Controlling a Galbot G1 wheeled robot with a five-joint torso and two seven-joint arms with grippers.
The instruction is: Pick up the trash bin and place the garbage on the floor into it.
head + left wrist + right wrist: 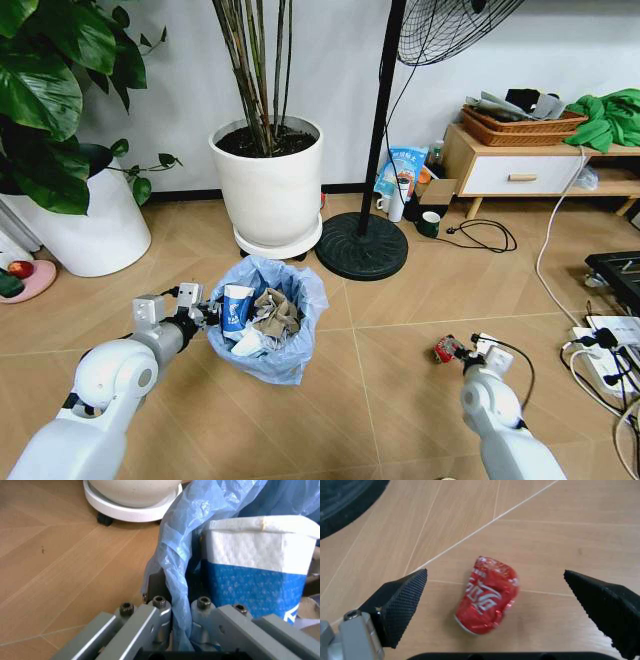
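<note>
Your left end effector [205, 315] is clenched on the rim of the trash bin [268, 318], with the blue bag liner [175, 566] pinched between its fingers in the left wrist view. The bin sits on the floor [400, 290] just in front of the white plant pot [268, 180]; can't tell if it's lifted. It already holds most of the garbage: a blue-white carton [236, 308], crumpled brownish paper [276, 312] and a white wad [248, 345]. What's left, as far as you can see, is one crushed red can [487, 594] lying on the floor to the right, well apart from the bin. Your right end effector [502, 609] hangs over it spread wide, a finger either side, not touching. So mostly done; the can remains. Room: herringbone wood-look floor, fan stand with black round base [361, 245] beside the pot, a second white pot [75, 220] far left, low wooden cabinet [525, 170] with basket [520, 125] and green cloth [608, 118], cables [560, 230] and a power strip [605, 365] at right.
</note>
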